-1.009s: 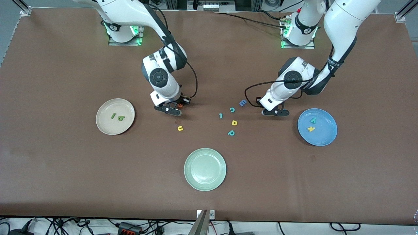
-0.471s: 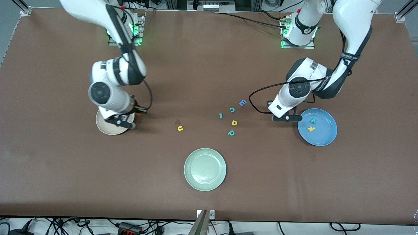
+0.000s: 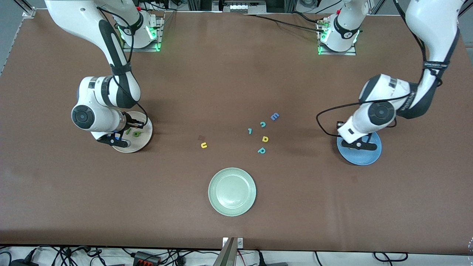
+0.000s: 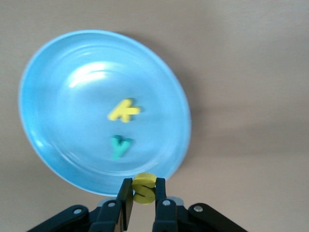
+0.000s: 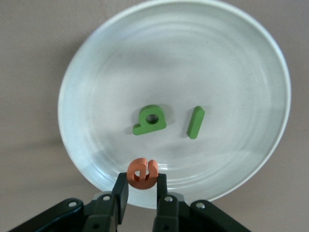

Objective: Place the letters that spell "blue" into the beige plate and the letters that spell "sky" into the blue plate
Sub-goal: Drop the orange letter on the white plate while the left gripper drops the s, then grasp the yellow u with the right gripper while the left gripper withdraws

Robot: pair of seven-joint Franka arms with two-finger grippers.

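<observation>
My right gripper (image 5: 141, 186) is shut on the orange "e" (image 5: 142, 173) and hangs over the rim of the beige plate (image 5: 217, 72). In that plate lie the green "b" (image 5: 150, 120) and the green "l" (image 5: 195, 122). My left gripper (image 4: 143, 193) is shut on the yellow "s" (image 4: 144, 187) above the edge of the blue plate (image 4: 72, 121), which holds the yellow "k" (image 4: 124, 110) and the teal "y" (image 4: 120, 146). The yellow "u" (image 3: 203, 145) lies on the table between the beige plate (image 3: 146, 138) and the loose letters.
A pale green plate (image 3: 232, 191) sits nearest the front camera. Mid-table lie a blue "m" (image 3: 274, 116), a teal "c" (image 3: 262, 124), a small teal hooked piece (image 3: 250, 130), a yellow "a" (image 3: 265, 139) and a teal "p" (image 3: 261, 150).
The right arm has swung from mid-table out over the beige plate with the orange "e". The left arm has moved from beside the loose letters to over the blue plate with the yellow "s".
</observation>
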